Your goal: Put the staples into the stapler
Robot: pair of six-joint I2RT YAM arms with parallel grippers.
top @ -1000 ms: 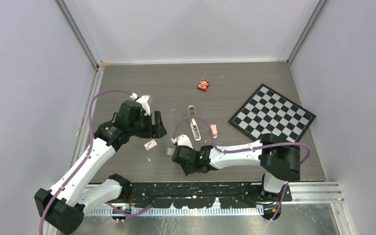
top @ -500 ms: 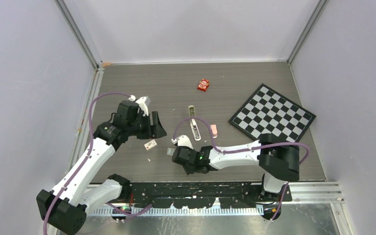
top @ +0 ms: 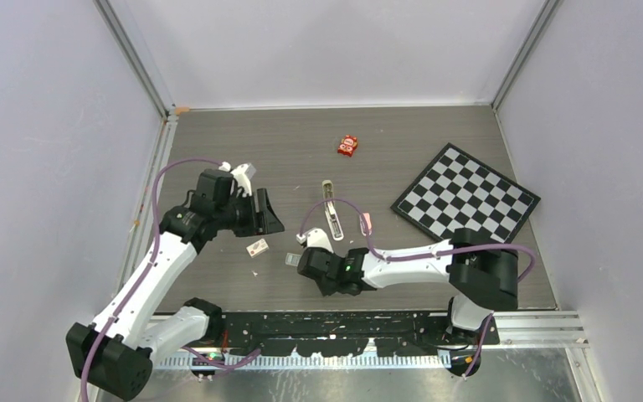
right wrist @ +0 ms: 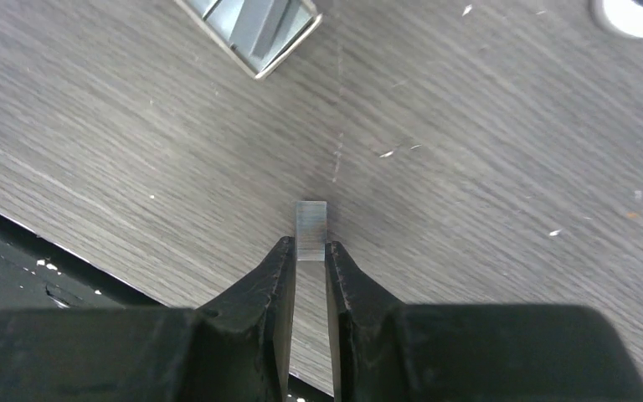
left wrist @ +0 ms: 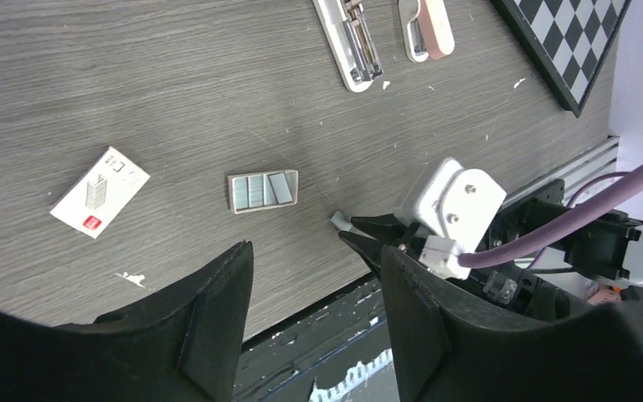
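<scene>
**Right gripper pinches a strip of staples; stapler waits nearby**

The right gripper (right wrist: pixel 310 251) has just shut. A second ago its black fingers stood apart; now they clamp a short silvery-grey strip of staples (right wrist: pixel 311 226) at their tips. The strip sits low against the dark wood-grain table (top: pixel 402 151); whether it has lifted clear, I cannot tell. The pick-up looks made, and carrying the strip to the stapler is probably next.

The slim white stapler (top: pixel 332 219) lies open at the centre of the top view, its pale metal channel showing, above and to the right of the right gripper, near but apart. A short pink-and-white piece (top: pixel 366 222) lies just to its right.

The left gripper (left wrist: pixel 316 255) hangs over the table at centre left of the top view, its fingers wide apart and empty. It has barely shifted.

The top view gives the layout: a black-and-white chessboard (top: pixel 465 194) at right and a small red packet (top: pixel 348 146) near the top. There the strip is too small to see. The right wrist view shows the pinch plainly. The left wrist view adds a shallow grey tray (left wrist: pixel 232 194) of more staples at frame centre and a white-and-red card box (left wrist: pixel 99 193) at left.
</scene>
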